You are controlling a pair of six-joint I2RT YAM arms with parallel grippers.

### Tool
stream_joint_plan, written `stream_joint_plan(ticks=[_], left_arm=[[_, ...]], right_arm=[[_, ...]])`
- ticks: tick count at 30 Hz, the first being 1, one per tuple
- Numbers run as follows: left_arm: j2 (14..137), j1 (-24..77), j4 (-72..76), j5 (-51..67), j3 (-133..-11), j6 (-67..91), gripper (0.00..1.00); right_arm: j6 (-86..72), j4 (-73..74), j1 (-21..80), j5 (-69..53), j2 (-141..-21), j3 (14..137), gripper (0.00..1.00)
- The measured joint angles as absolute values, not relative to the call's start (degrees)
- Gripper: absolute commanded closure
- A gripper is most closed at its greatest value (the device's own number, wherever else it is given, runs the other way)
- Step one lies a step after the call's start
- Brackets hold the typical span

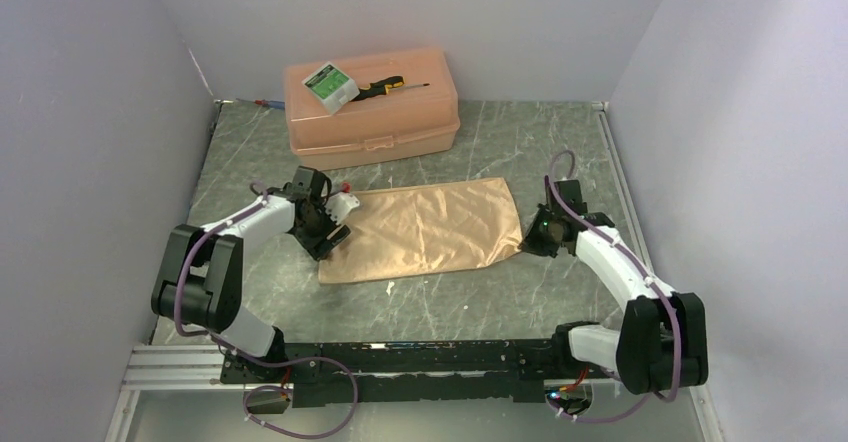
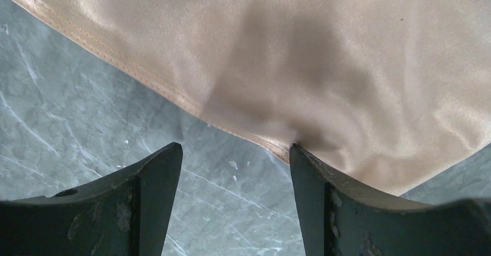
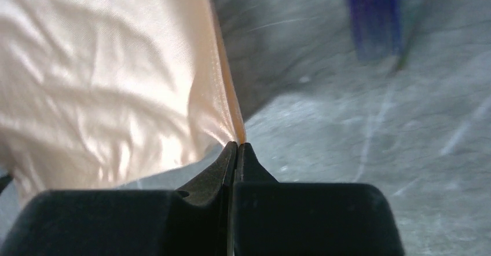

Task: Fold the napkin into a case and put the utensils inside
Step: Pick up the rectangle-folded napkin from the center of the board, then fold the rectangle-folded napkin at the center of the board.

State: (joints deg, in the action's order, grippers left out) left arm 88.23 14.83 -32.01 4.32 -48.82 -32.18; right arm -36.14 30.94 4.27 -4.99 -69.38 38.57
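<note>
Top external view. Student: Where does the napkin (image 1: 425, 230) lie?

Tutor: At mid-worktop (image 1: 480, 297), spread flat as a wide peach-orange sheet. Its long sides run left to right, between the two arms.

Student: What is the right hand (image 3: 237, 147) doing?

Tutor: Right wrist view: its jaws are pressed fully together and pinch the hem at the napkin's near right corner. The cloth fans away to the left from the fingertips.

Student: And the left hand (image 2: 234, 149)?

Tutor: Left wrist view: its jaws stand wide apart and hold nothing. They hang low at the napkin's left edge. One fingertip (image 2: 301, 157) meets the stitched hem and the other stands over bare worktop.

Student: What surrounds the cloth?

Tutor: Behind it, well apart, sits a rigid peach plastic box (image 1: 370, 132) with its lid shut. On the lid lie a black-and-yellow screwdriver (image 1: 393, 87) and a green-and-white packet (image 1: 330, 84). In the right wrist view a blurred dark-blue shape (image 3: 376, 21) lies on the worktop beyond the hand, too indistinct to name.
</note>
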Motion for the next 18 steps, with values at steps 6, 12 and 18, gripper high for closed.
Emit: stream_joint_plan(ticks=[6, 12, 18], left_arm=[[84.9, 12.99, -36.71, 5.63, -48.82, -31.77, 0.23], [79.88, 4.82, -41.69, 10.46, -52.45, -31.68, 0.2], [80.09, 2.33, -41.06, 12.84, -52.16, -31.79, 0.21]], right_arm=[[-35.53, 31.57, 18.46, -5.13, -70.37, 45.34, 1.0], [-34.83, 30.5, 31.94, -5.19, -79.53, 57.56, 1.0], [-33.74, 30.7, 40.71, -6.59, -90.08, 65.04, 1.0]])
